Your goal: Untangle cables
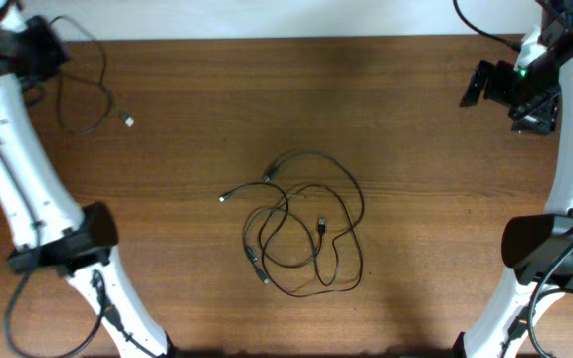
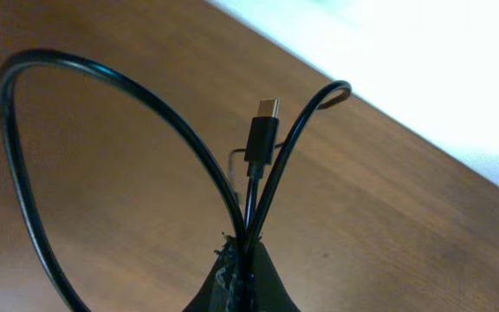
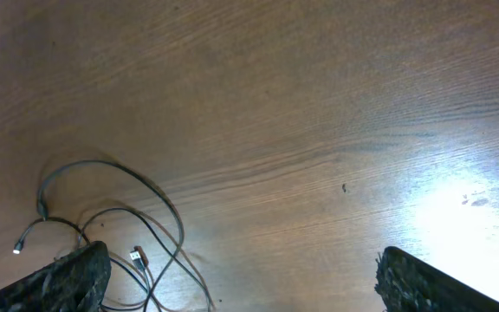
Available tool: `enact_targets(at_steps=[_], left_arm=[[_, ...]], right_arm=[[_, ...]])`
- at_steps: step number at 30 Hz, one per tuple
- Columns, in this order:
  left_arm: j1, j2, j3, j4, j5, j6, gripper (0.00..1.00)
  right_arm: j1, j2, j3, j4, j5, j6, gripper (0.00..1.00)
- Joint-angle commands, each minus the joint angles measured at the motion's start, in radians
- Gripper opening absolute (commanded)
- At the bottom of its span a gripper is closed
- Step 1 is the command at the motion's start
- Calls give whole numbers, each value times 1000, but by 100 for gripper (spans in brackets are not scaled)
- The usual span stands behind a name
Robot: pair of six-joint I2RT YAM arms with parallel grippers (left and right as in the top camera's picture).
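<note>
A loose tangle of thin black cables (image 1: pixel 301 224) lies at the table's middle, with small plug ends sticking out; part of it shows in the right wrist view (image 3: pixel 119 225). One separate cable (image 1: pixel 88 94) hangs in loops at the far left corner. My left gripper (image 2: pixel 248 260) is shut on that cable, pinching several strands; its plug end (image 2: pixel 265 130) stands up above the jaws. My right gripper (image 3: pixel 241 277) is open and empty, held above the table at the far right, well away from the tangle.
The wooden table (image 1: pixel 416 199) ends at a white surface along the back (image 2: pixel 423 61). Both arm bases stand at the front corners, left (image 1: pixel 68 249) and right (image 1: pixel 550 244). The arms' own thick cables hang beside them.
</note>
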Motion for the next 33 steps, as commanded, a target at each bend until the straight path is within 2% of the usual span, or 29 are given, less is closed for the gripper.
enact_targets(at_steps=[1, 2, 3, 4, 5, 8, 11, 13, 14, 15, 18, 24, 26, 28, 29, 30, 33], left_arm=[[187, -189, -291, -6, -44, -2, 0], [260, -278, -496, 6, -104, -68, 0], [301, -319, -587, 49, -109, -78, 0], [391, -360, -758, 160, -110, -99, 0], [515, -366, -934, 305, -110, -173, 0], [612, -366, -1147, 486, -179, -257, 0], [633, -365, -1306, 593, -314, -256, 0], [629, -365, -1412, 684, -280, -257, 4], [629, -365, -1446, 703, -278, -257, 46], [629, -364, -1484, 719, -278, -256, 100], [628, -397, -1468, 720, -230, -256, 100], [432, -834, -1437, 755, -220, -202, 100], [314, -925, -1437, 745, -186, -160, 100], [133, -978, -1437, 713, -118, -117, 100], [48, -980, -1437, 695, -109, -116, 100], [-140, -965, -1437, 671, -108, -91, 100], [-349, -939, -1437, 671, -110, -59, 100]], right_arm=[[6, -4, 1, -4, -11, -30, 99], [7, -4, 1, -4, -13, -30, 99], [7, -4, 1, -4, -17, -29, 99], [7, -4, 1, -4, -29, -30, 99], [7, -4, 1, -4, -43, -30, 99], [7, -4, 1, -4, -43, -30, 99], [7, -4, 1, -4, -50, -29, 99], [7, -4, 1, -5, -54, -30, 99], [7, -4, 1, -5, -55, -29, 99], [7, -4, 1, -4, -55, -29, 99], [7, -4, 1, -4, -55, -30, 99], [7, -4, 1, -4, -79, -43, 100], [7, -5, 2, -4, -128, -72, 98], [7, -18, 2, -4, -163, -79, 97], [7, -28, 2, -5, -164, -79, 97], [13, -67, 2, -5, -178, -121, 97], [48, -166, 2, -5, -177, -139, 97]])
